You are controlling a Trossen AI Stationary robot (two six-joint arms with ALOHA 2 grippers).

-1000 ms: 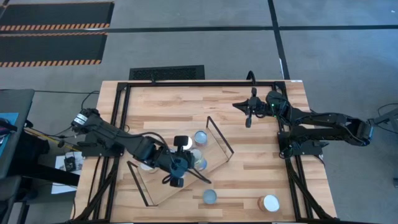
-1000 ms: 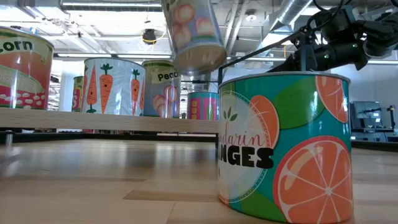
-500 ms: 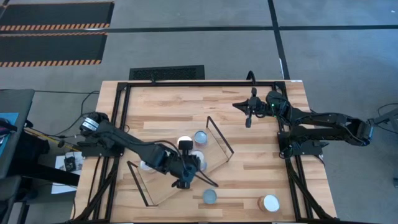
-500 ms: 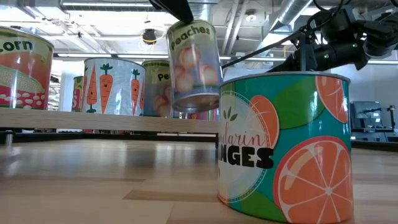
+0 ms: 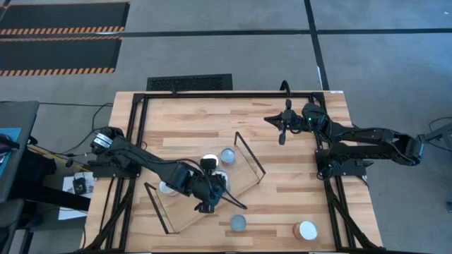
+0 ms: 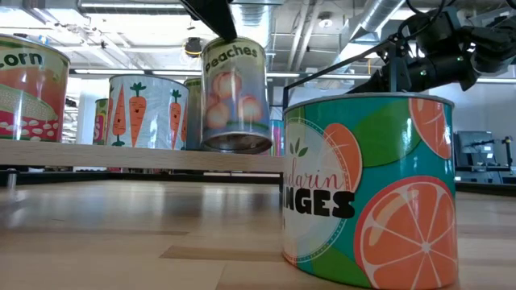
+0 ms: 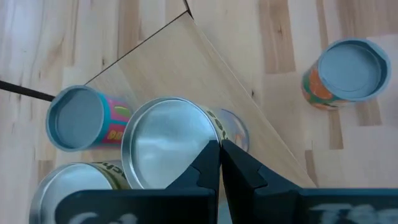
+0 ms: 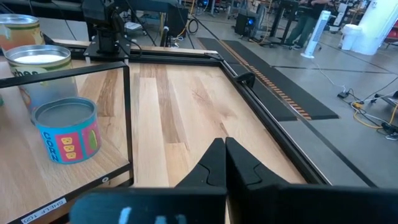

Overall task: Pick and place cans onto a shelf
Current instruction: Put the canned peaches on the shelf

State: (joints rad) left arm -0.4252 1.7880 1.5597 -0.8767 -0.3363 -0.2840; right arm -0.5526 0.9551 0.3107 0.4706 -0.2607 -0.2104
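My left gripper [image 5: 212, 173] is shut on a silver-topped peaches can [image 6: 234, 97], just above the light-wood shelf [image 5: 180, 208] with black wire ends. Other cans stand on the shelf: a blue-topped pink one [image 7: 78, 118], a silver-topped one [image 7: 68, 186], and corn [image 6: 28, 89] and carrots [image 6: 149, 113] cans. A blue-grey-topped orange can [image 5: 239, 223] and a white-topped can [image 5: 307, 230] stand on the table near its front edge. My right gripper [image 5: 272, 120] is shut and empty over the table's far right part. My left gripper pinches the top rim [image 7: 211, 138] of the peaches can between its two fingers, at one side of the round top. The fingers come from above, pointing down. The can hangs below them, slightly tilted, its bottom [image 6: 236, 143] clear of the shelf board.
The shelf lies slantwise in the table's middle, its wire frames [image 5: 248, 154] upright at both short ends. A black metal frame [image 5: 233, 93] runs round the table's edges. The mandarin oranges can [image 6: 367, 189] fills the low view's foreground. Bare wood lies to the shelf's right [image 5: 289, 183].
My left gripper has gone down toward the shelf with the peaches can. The can has come from high and strongly tilted to nearly upright, just above the shelf board beside the other cans. The gripper has stayed shut on it.
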